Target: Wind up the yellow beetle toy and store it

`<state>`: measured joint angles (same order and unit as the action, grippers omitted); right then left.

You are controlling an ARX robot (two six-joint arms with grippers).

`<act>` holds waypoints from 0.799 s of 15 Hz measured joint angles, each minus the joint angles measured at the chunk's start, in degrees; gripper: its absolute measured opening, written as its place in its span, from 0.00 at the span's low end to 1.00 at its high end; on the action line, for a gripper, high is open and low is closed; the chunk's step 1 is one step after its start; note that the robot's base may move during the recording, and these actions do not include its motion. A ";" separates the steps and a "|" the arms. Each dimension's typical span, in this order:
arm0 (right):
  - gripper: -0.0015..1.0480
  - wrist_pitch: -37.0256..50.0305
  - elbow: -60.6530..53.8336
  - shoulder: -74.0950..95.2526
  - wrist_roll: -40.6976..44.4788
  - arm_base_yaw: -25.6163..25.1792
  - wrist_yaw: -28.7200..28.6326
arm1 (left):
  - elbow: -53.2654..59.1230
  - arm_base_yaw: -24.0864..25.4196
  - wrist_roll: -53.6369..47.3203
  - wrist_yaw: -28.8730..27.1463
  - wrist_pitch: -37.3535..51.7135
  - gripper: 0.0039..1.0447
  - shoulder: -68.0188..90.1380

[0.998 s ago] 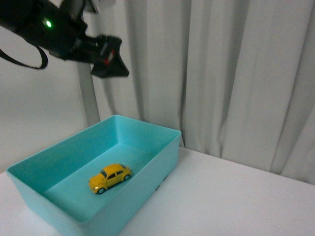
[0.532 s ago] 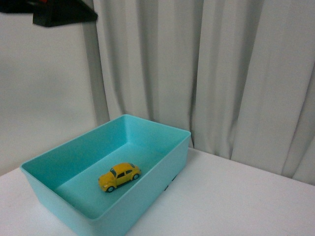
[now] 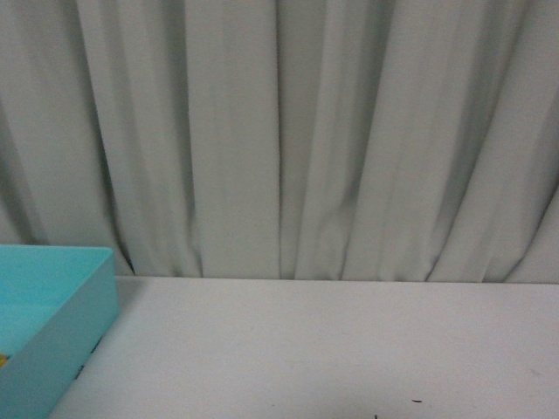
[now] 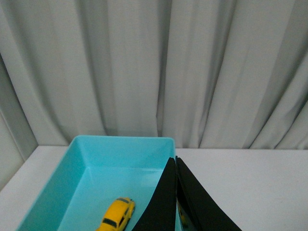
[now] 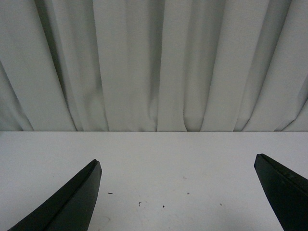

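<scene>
White tabletop (image 3: 332,349) carries a rectangular turquoise plastic bin (image 4: 122,139); the glossy yellow beetle toy (image 4: 117,215) rests on its floor. Left gripper (image 4: 175,161): jaws pressed together, empty. Right gripper (image 5: 177,161): spread wide, empty. Grey pleated curtain (image 3: 279,131) hangs behind.

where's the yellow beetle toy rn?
Left wrist view: the small glossy yellow beetle toy sits on the floor of the turquoise plastic bin, apart from the shut left gripper.

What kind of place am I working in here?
Probably a staged test bench, not a home: bare white tabletop, pale grey pleated curtain backdrop, one turquoise plastic bin holding the yellow beetle toy.
</scene>
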<state>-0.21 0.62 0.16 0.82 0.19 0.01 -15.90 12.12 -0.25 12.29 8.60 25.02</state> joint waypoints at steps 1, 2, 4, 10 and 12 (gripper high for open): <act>0.94 -0.02 0.00 0.00 0.00 0.00 0.02 | 0.70 -0.76 -0.11 -0.79 0.20 0.02 -0.85; 0.94 0.00 0.00 0.00 0.00 0.00 0.00 | 2.05 -2.10 0.00 -2.05 0.70 0.01 -2.64; 0.94 0.00 0.00 0.00 0.00 0.00 0.00 | 5.68 -4.63 0.00 -4.72 0.81 0.01 -5.01; 0.94 0.00 0.00 0.00 0.00 0.00 0.00 | 11.08 -12.09 0.04 -12.33 -0.22 0.01 -11.65; 0.94 0.00 0.00 0.00 0.00 0.00 0.00 | 12.02 -12.09 0.04 -12.33 -0.85 0.01 -13.40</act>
<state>-0.21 0.62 0.16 0.82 0.19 0.01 -3.88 0.03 -0.21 -0.03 7.75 11.62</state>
